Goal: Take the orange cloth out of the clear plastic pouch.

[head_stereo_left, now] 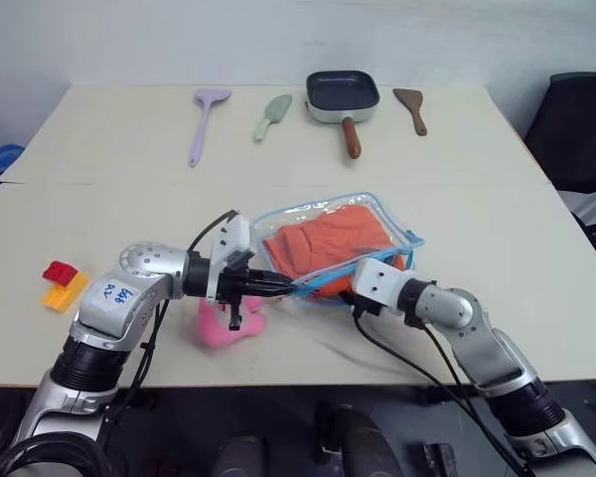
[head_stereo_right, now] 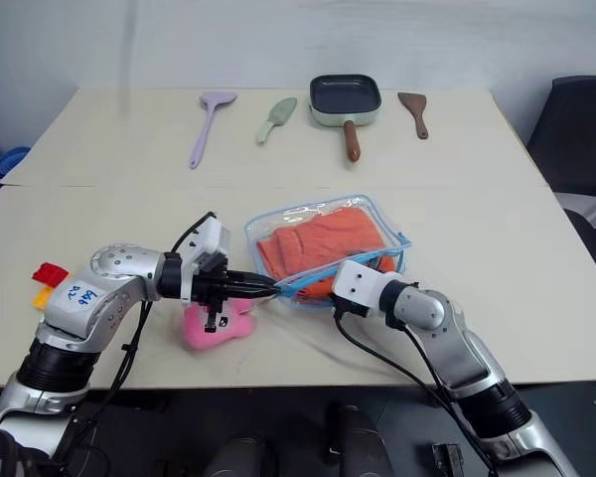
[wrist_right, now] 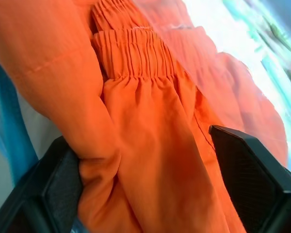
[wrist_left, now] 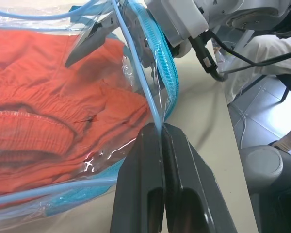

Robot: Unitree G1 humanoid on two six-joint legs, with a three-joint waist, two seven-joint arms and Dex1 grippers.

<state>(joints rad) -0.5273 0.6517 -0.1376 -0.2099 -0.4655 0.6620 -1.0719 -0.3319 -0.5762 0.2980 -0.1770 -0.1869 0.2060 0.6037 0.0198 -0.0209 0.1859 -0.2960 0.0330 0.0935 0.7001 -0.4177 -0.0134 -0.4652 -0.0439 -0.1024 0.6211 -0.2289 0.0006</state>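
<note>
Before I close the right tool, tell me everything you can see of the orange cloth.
The orange cloth is soft, bright woven fabric, bunched and folded, with a gathered elastic-looking band and stitched seams. It lies inside the clear plastic pouch on the table, filling most of it. The left tool is shut on the pouch's blue-edged rim, holding the mouth up. The right tool is in the opening, its fingers spread with a fold of cloth between them; one finger touches the fold, not yet clamped.
</note>
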